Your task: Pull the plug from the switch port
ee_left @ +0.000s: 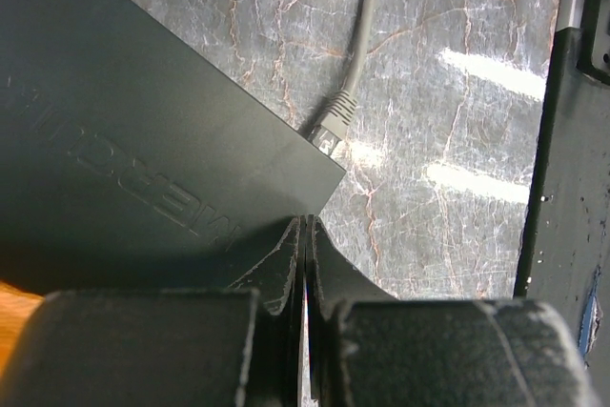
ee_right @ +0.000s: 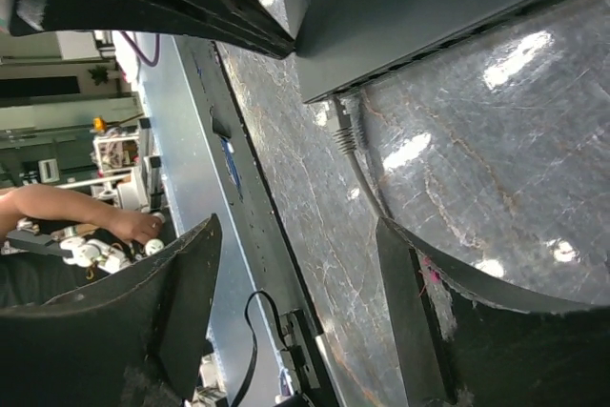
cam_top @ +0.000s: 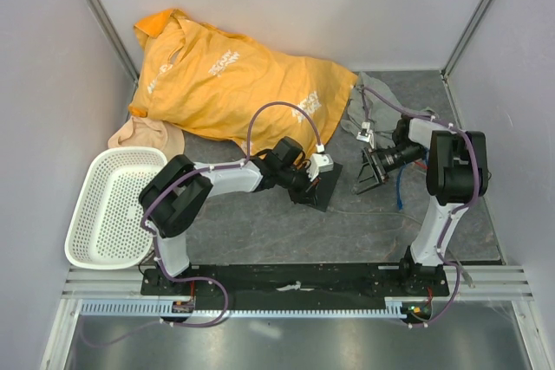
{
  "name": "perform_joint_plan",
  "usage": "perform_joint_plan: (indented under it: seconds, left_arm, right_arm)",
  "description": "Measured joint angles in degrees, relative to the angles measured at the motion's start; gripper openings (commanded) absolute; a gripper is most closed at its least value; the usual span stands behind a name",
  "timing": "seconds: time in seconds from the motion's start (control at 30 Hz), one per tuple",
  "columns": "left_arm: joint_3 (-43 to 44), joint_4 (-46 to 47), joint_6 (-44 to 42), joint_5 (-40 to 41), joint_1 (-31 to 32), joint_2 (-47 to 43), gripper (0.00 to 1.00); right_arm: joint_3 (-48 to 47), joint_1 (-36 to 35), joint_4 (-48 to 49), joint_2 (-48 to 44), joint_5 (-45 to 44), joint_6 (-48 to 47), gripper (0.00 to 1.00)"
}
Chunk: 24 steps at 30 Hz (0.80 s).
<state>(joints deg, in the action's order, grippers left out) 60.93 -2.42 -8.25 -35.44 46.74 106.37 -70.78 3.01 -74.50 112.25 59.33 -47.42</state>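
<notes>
The switch [cam_top: 329,188] is a flat black slab lying on the marble table. In the left wrist view the slab [ee_left: 143,131] has embossed letters, and a grey plug [ee_left: 330,128] sits in its edge port with its grey cable [ee_left: 360,26] running away. My left gripper [ee_left: 305,223] is shut, its tips resting on the slab's near corner; it also shows in the top view [cam_top: 316,179]. My right gripper [ee_right: 297,224] is open and empty, just short of the plug [ee_right: 344,129], and faces the switch's edge [ee_right: 429,16]. From above the right gripper [cam_top: 363,171] is right of the switch.
An orange shirt [cam_top: 230,84] lies at the back, a beige cloth [cam_top: 143,134] beside it and a grey cloth [cam_top: 377,101] at the back right. A white basket [cam_top: 111,205] stands at the left. A blue cable [cam_top: 399,192] lies near the right arm. Walls close in on both sides.
</notes>
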Motion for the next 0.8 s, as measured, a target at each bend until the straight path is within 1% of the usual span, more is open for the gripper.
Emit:
perform_joint_plan:
  seconds: [0.1,0.23,0.43,0.53,0.6,0.8]
  left_arm:
    - [-0.4,0.0,-0.1,0.5,0.0,-0.4,0.01]
    - [-0.7,0.0,-0.2,0.8,0.0,-0.7,0.02]
    - [-0.9,0.2,-0.2,0.9,0.0,-0.8,0.02]
    - [-0.9,0.3,-0.2,0.9,0.0,-0.8,0.02]
    - [-0.9,0.3,-0.2,1.0,0.0,-0.8,0.02]
    - [-1.1,0.7,-0.2,0.9,0.0,-0.8,0.02]
  right_arm:
    - [0.0,-0.3,0.6,2.2,0.3,-0.2,0.69]
    - [0.2,-1.9,3.9,4.0,0.2,1.5,0.67]
    - [2.2,-5.5,11.6,4.1,-1.3,7.8,0.60]
    - [2.6,-7.3,15.1,4.6,-3.1,11.2,0.59]
    - [2.4,-8.0,15.8,5.5,-3.0,13.0,0.59]
    - [2.4,-9.7,16.7,6.0,-3.2,16.1,0.53]
